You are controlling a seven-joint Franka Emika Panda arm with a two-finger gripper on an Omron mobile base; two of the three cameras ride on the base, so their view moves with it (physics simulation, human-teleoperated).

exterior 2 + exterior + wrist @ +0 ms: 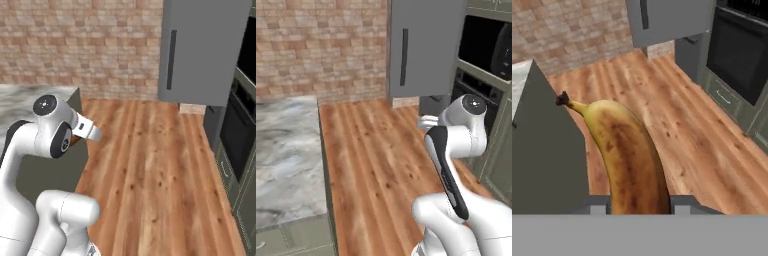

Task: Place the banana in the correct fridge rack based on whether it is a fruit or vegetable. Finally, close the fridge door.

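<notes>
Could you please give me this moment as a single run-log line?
gripper: shut on banana | carrying above wooden floor | fridge door: shut, ahead | rack placement: not yet done

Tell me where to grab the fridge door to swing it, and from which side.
Take the dark vertical bar handle at mid-height, coming straight at the fridge door from its outer face, jaws horizontal across the bar. But the gripper is shut on the banana, so that must go first.

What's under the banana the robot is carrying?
Under the banana is wooden floor, with a dark cabinet side to its left. The claw is shut on the banana's lower end, which covers the floor right beneath.
</notes>
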